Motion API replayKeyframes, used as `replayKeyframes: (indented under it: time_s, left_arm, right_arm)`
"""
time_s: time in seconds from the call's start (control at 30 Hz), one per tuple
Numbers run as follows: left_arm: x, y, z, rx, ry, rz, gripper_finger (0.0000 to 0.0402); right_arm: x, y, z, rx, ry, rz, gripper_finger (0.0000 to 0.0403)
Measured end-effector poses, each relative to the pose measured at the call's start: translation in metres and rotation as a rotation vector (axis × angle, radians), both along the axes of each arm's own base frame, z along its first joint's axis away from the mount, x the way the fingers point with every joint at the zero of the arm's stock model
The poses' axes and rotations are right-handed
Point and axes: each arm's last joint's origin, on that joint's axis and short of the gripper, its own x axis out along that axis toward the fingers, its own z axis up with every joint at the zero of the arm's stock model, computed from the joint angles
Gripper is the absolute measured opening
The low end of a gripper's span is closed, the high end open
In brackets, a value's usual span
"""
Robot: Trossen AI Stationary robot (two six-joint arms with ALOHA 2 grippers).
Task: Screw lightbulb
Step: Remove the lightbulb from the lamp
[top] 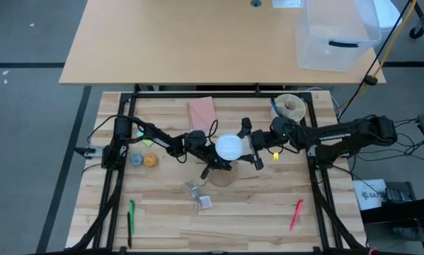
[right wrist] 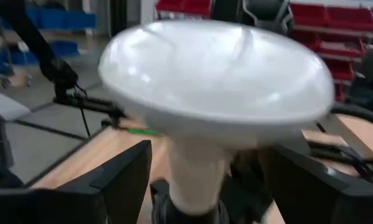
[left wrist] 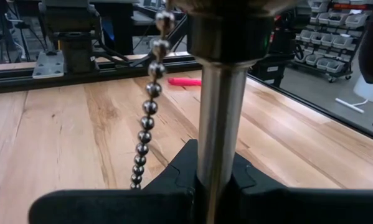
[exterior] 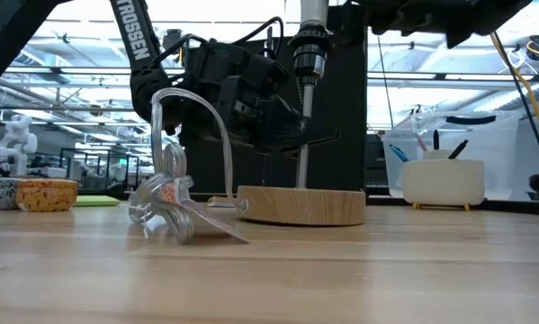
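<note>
On the table's left side lie a green pen (top: 131, 214), a grey piece (top: 136, 159) and a yellow piece (top: 150, 160). The left arm reaches in from there to the table's middle. Its gripper (top: 210, 168) is at the lamp stand, and in the left wrist view its dark fingers (left wrist: 174, 186) are clenched around the silvery rod (left wrist: 218, 124) of the stand, with a bead chain (left wrist: 146, 118) hanging just beside the rod. The low view shows that rod (exterior: 303, 126) rising upright from a round wooden base (exterior: 300, 204) on the table.

Near the base, toward the front edge, lies a coiled clear cord with a tag; in the low view it (exterior: 172, 202) sits just left of the base. A pink pad (top: 201, 110) lies behind the left gripper.

The bulb (top: 229, 146) is at the table's middle, above the wooden base, between the two grippers. In the right wrist view its white dome (right wrist: 217, 71) tapers down to a neck that meets a dark socket below.

The right gripper (top: 253, 146) comes in from the right, its fingers (right wrist: 121, 174) spread on either side of the bulb's neck and standing clear of it, so the jaws are released. Farther right stand a cream bowl (top: 291, 106) at the back and a pink pen (top: 296, 214) near the front.
</note>
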Motion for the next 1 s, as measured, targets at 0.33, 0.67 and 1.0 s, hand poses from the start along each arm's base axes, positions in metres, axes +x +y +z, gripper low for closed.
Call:
replayKeyframes:
  time_s: [0.33, 0.67, 1.0]
  left_arm:
    - [0.000, 0.000, 0.000, 0.002, 0.000, 0.006, 0.0024]
    - [0.001, 0.000, 0.000, 0.004, 0.005, 0.053, 0.0024]
    - [0.003, -0.002, 0.000, 0.018, 0.007, 0.154, 0.0024]
  right_arm:
    - [-0.027, 0.011, 0.009, -0.009, 0.119, -0.078, 0.0290]
    - [-0.044, 0.021, 0.009, 0.017, 0.217, -0.204, 0.0290]
    - [-0.048, 0.053, -0.012, 0.070, 0.191, -0.373, 0.0290]
